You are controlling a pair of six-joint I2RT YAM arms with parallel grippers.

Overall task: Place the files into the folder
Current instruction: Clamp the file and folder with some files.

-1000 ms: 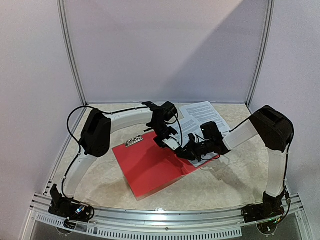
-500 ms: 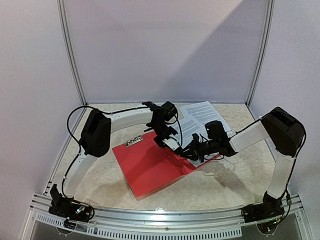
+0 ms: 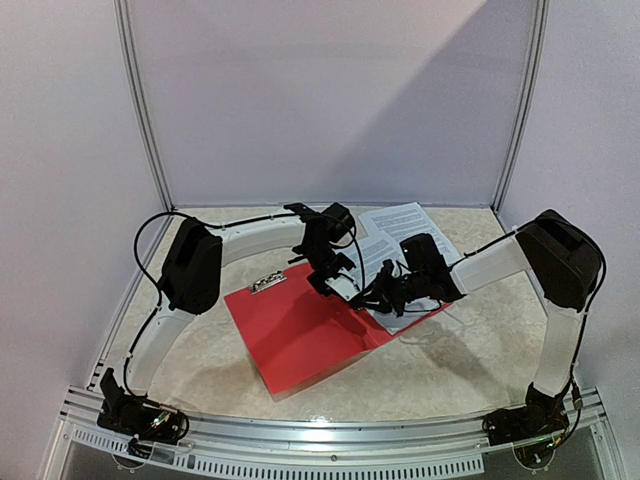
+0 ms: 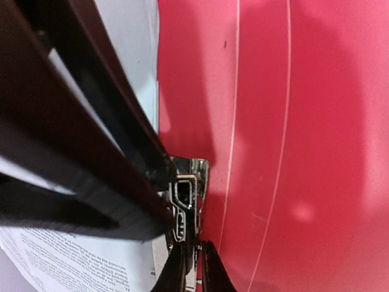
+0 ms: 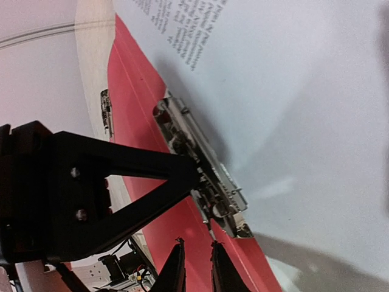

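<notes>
Flat red plastic book-style folder [image 3: 300, 335] lies open on the table, spreading below and to the left of both hands. The thin white printed paper sheets [image 3: 405, 225] lie fanned under and beyond the right gripper [image 3: 376, 297], and the edge of one reaches the clip line just beside the left gripper [image 3: 335, 283]. Whether any sheet sits under the clip cannot be told. The left gripper pinches the small silver metal clip [image 4: 187, 194] on the folder's inner face, with metal showing between its tips. The right gripper's fingers are drawn nearly together just short of that clip, with nothing visible between them. The two hands are almost touching. Judged risks: the left fingers may slip off the narrow clip, letting it snap down before the sheets are seated. A push from the right hand may buckle or skew the limp paper against the clip. The hands may collide, given how closely they work. The light folder may slide under sideways force.
</notes>
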